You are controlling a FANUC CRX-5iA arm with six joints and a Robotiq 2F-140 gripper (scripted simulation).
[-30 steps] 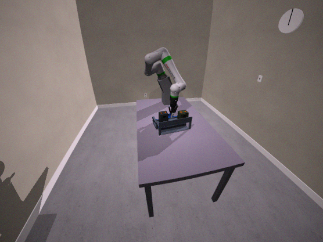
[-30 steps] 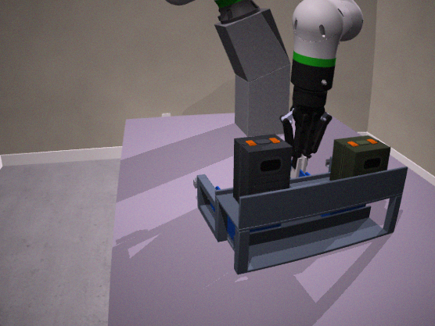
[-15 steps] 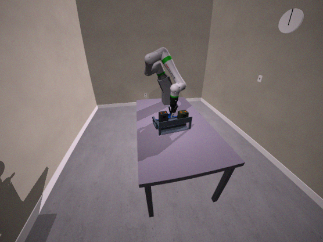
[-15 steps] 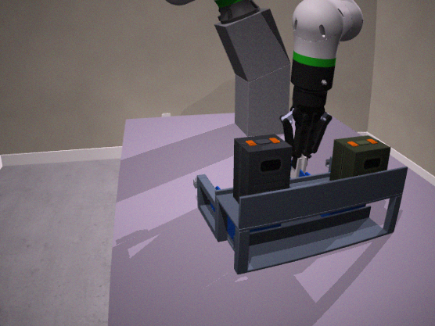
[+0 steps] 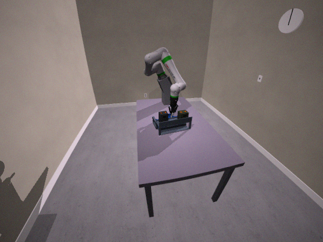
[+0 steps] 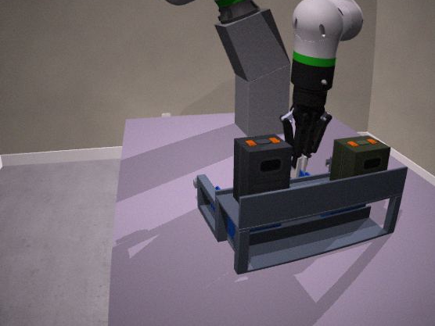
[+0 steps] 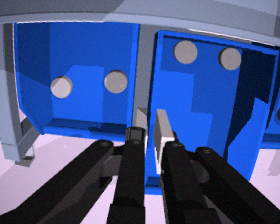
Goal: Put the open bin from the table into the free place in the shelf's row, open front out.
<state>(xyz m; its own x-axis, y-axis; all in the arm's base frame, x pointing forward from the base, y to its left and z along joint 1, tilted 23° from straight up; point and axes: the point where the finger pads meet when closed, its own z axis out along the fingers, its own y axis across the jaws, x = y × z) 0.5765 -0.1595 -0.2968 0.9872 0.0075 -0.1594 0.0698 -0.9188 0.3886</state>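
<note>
The task bin (image 7: 175,90), blue and open, is in the middle of the wrist view, between two other blue bins. It lies slightly turned; its front end sticks out farther than theirs, and its rear edge shows in front of the rack's board (image 7: 100,10). Round grey parts (image 7: 185,52) (image 7: 230,59) lie in it. My gripper (image 7: 150,122) (image 6: 300,166) is nearly shut, open only a narrow gap, with the bin's left side wall between its fingertips. The fingers do not look pressed on that wall. Whether the bin is level is hidden.
The left blue bin (image 7: 75,50) holds two round parts; part of another bin (image 7: 271,141) shows at right. On top of the rack (image 6: 321,200) stand a dark case (image 6: 250,169) and a green case (image 6: 352,157), one on each side of my fingers.
</note>
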